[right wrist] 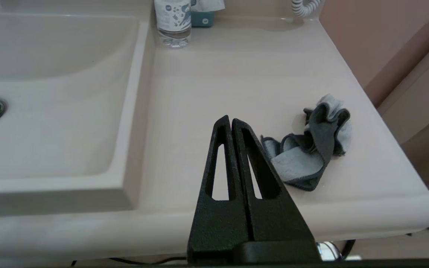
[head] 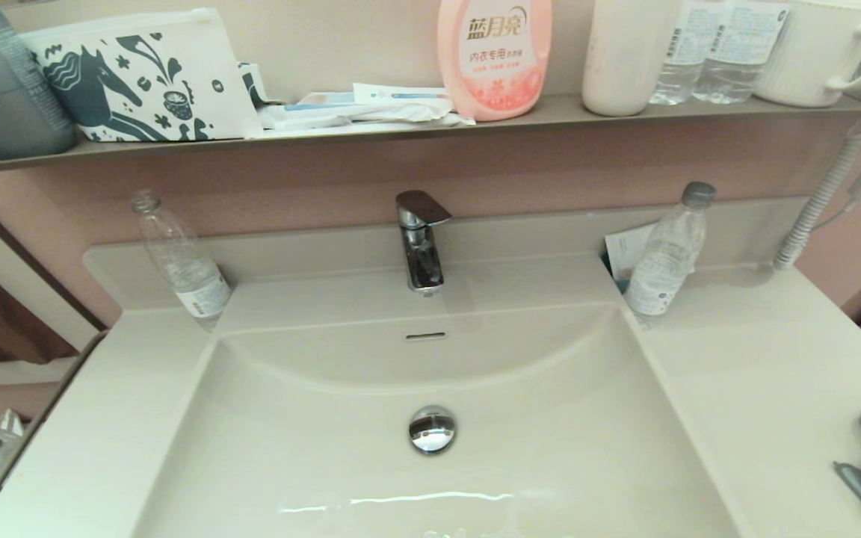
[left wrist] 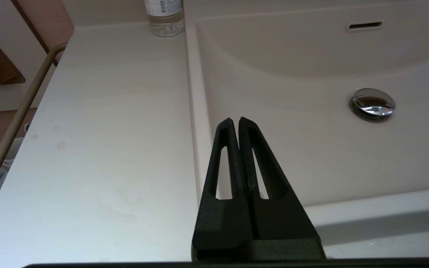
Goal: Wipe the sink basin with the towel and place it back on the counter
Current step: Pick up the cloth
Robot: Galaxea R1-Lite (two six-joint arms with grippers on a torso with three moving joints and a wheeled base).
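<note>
The towel (right wrist: 311,149) lies crumpled on the counter (right wrist: 218,74) at the near right, well apart from the sink basin (head: 430,373), whose drain plug (head: 432,429) sits mid-bowl. The right gripper (right wrist: 231,121) hangs off the counter's near edge, just left of the cloth, fingers pressed together and holding nothing. The left gripper (left wrist: 235,121), also closed and empty, hangs at the basin's near left rim. A bottle (head: 666,254) stands far right.
</note>
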